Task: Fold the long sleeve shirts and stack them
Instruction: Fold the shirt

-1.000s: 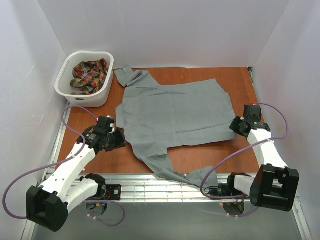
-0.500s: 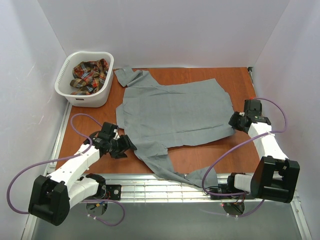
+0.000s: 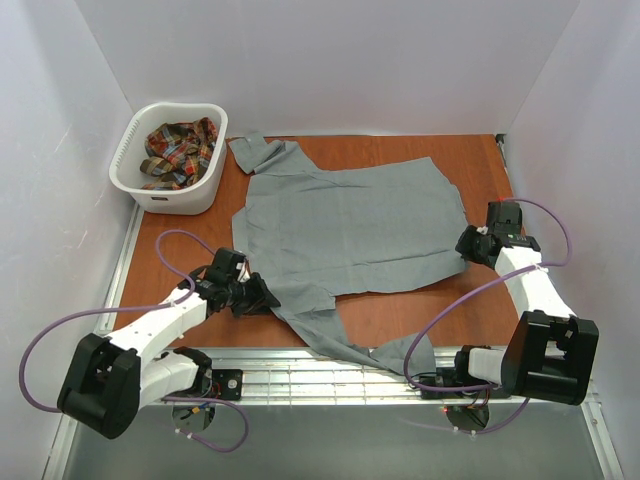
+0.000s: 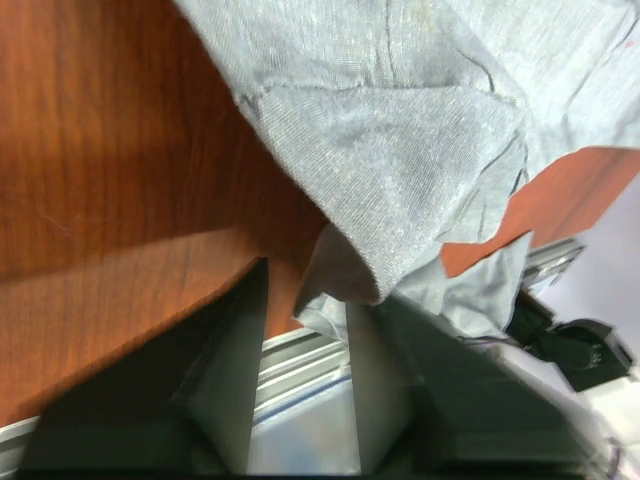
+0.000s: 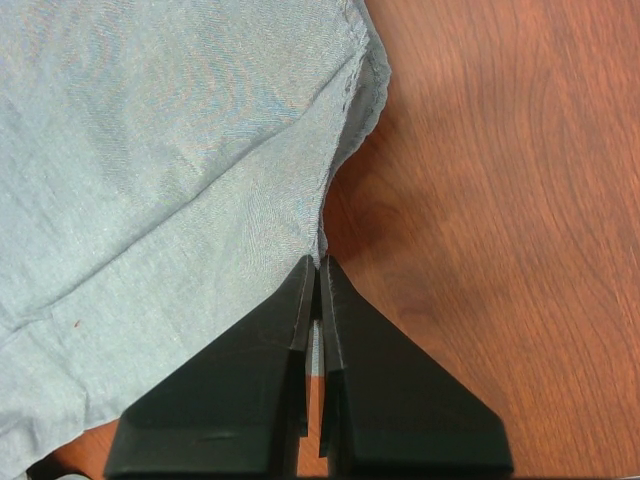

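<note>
The grey shirt point(image 3: 350, 225) lies spread flat on the table point(image 3: 400, 310), with the plaid shirt point(image 3: 180, 150) bundled in the basket point(image 3: 170, 198) just off its far left corner. At the shirt's right edge the right gripper point(image 5: 318, 262) is closed tight, seemingly pinching the cloth's border at its tip. At the shirt's near left corner the left gripper point(image 4: 305, 275) stands part open, with a doubled flap of cloth at its mouth but not clamped. The likeliest trouble is there: if those jaws shut with only the flap's rim inside, the cloth could slide out once lifted and the fold would collapse. A thin pinch on the right could slip the same way, leaving the fold skewed. The near sleeve point(image 3: 370, 352) droops off the table's edge below the shirt's body, and could drag or snag on the rail point(image 3: 300, 362) when the body is moved.
</note>
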Available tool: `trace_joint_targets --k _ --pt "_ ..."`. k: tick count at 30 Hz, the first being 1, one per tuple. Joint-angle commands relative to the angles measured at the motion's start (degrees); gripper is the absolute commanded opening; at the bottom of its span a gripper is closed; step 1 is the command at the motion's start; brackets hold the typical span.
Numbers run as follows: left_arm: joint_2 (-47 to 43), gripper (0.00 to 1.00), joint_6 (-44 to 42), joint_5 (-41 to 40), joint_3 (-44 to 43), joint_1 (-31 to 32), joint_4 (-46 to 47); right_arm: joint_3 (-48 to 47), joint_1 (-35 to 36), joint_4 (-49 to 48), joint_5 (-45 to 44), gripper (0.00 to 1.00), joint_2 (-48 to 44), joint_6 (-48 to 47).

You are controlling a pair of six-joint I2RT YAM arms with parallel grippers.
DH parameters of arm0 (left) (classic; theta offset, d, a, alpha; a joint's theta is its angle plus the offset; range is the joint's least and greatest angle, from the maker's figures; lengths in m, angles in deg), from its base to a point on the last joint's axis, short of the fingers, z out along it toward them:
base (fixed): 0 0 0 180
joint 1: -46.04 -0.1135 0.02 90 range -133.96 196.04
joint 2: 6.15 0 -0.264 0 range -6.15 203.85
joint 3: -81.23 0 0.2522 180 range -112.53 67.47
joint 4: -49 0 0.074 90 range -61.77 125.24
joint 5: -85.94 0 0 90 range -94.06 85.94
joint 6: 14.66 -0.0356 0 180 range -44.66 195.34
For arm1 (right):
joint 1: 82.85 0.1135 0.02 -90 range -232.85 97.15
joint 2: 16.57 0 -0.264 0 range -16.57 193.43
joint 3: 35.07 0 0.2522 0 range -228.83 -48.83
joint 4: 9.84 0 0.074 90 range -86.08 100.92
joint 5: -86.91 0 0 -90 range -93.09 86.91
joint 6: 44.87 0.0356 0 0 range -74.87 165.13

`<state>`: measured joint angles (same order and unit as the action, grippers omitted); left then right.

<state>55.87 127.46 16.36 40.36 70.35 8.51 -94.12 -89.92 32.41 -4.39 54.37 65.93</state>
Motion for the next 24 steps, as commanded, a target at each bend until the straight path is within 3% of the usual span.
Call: trace_joint_targets --k 1,3,11,24 --pt "0.5 0.11 0.8 1.0 0.7 0.9 1.8 0.0 0.0 -1.5 0.3 0.01 -0.4 -0.1" --pt "-0.2 0.00 0.5 1.5 0.2 0.8 1.2 -0.3 0.0 -1.5 0.2 0.01 -0.6 -0.3" --pt "-3.4 0.00 0.0 -0.5 -8.6 0.6 -10.2 -2.6 0.0 -0.5 -2.2 0.01 -1.6 -1.1" --pt "9.1 0.00 -3.4 2.1 -18.9 -5.9 -4.8 -16.6 0.0 -0.1 0.9 0.01 10.8 -2.4"
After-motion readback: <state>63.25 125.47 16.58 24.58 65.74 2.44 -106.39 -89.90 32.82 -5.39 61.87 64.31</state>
